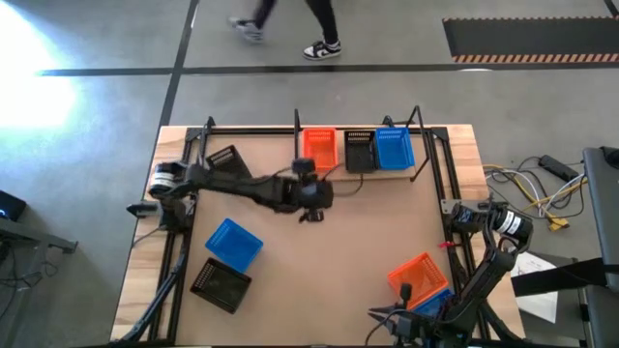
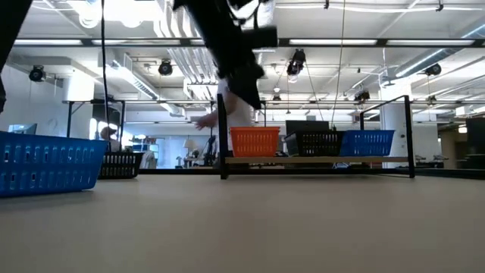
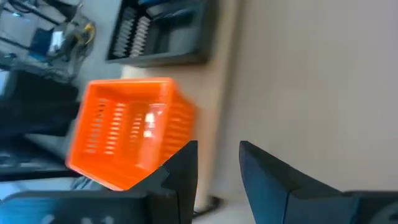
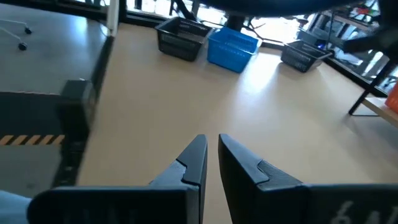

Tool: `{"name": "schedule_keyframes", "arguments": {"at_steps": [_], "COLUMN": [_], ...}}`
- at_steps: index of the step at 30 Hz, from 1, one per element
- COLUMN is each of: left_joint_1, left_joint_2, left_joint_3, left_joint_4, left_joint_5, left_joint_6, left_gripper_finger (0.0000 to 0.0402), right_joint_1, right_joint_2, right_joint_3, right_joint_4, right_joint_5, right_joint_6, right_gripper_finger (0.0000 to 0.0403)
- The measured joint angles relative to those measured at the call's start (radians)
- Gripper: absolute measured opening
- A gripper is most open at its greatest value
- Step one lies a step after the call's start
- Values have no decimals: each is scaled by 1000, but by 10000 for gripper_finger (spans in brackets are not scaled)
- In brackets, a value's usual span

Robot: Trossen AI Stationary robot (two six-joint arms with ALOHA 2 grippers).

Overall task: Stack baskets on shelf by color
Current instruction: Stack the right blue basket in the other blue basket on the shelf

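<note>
From above, the shelf (image 1: pixel 426 147) carries an orange basket (image 1: pixel 319 148), a black and a blue side by side, one colour per place; the left gripper (image 1: pixel 311 200) hovers just before the orange one. Its wrist view shows its fingers (image 3: pixel 180 171) part-open, gripping nothing. The right gripper (image 4: pixel 211 158) waits near its table edge, nearly closed, empty.

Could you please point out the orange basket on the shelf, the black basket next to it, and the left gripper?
Orange basket on the shelf (image 1: pixel 319 148): high view, its open inside.
Black basket on the shelf (image 1: pixel 360 151): high view, its open inside.
Left gripper (image 3: pixel 217 163): left wrist view, the gap midway between its fingertips.
</note>
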Motion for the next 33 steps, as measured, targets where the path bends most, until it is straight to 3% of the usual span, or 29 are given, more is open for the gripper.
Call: {"name": "schedule_keyframes", "arguments": {"at_steps": [4,7,10,14,19,24,28,33], "left_joint_1": [-160,-283,-392,-497,-553,-554,-551,-551], "left_joint_2": [-14,-2,15,46,97,138,175,209], "left_joint_3": [-20,-59,-152,-290,-402,-435,-431,-424], "left_joint_4": [10,109,342,763,1110,1214,1225,1236], "left_joint_5": [0,0,0,0,-4,-26,-26,-25], "left_joint_6": [-141,-212,-216,-210,-188,-211,-218,-255], "left_gripper_finger": [102,102,102,102,102,102,102,102], "right_joint_1": [30,52,57,59,83,110,115,110], "right_joint_2": [-13,-16,-18,-25,-15,-7,-5,-4], "right_joint_3": [35,56,79,155,312,412,398,350], "right_joint_4": [-3,-1,-9,-105,-533,-786,-821,-850], "right_joint_5": [-15,-184,-415,-528,-674,-801,-879,-897], "right_joint_6": [25,61,104,307,705,962,1076,1160], "right_gripper_finger": [34,34,34,33,34,43,78,135]}}
